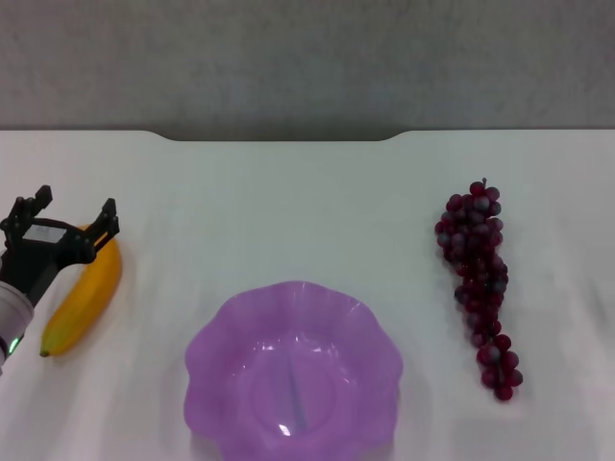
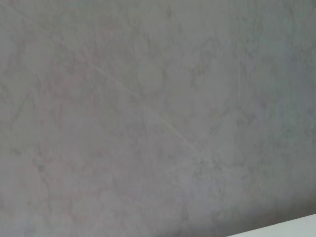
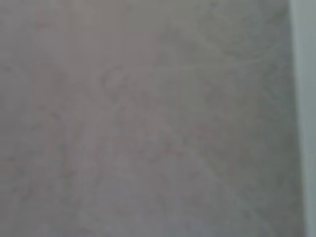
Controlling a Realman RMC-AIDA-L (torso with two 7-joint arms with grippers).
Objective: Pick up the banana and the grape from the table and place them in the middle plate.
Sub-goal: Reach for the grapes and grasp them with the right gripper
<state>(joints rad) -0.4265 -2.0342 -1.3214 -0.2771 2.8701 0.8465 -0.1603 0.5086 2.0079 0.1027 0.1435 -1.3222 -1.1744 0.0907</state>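
In the head view the orange-yellow banana [image 1: 86, 298] lies on the white table [image 1: 288, 202] at the left. My left gripper [image 1: 65, 219] is open, its black fingers spread above the banana's far end and partly covering it. The bunch of dark red-purple grapes [image 1: 480, 279] lies at the right, stem pointing away. The translucent purple plate [image 1: 293, 375] with its wavy rim sits at the front centre, empty. My right gripper is out of view. Both wrist views show only a grey wall and a sliver of white edge.
The table's far edge [image 1: 279, 139] has a notch in the middle, with a grey wall behind it.
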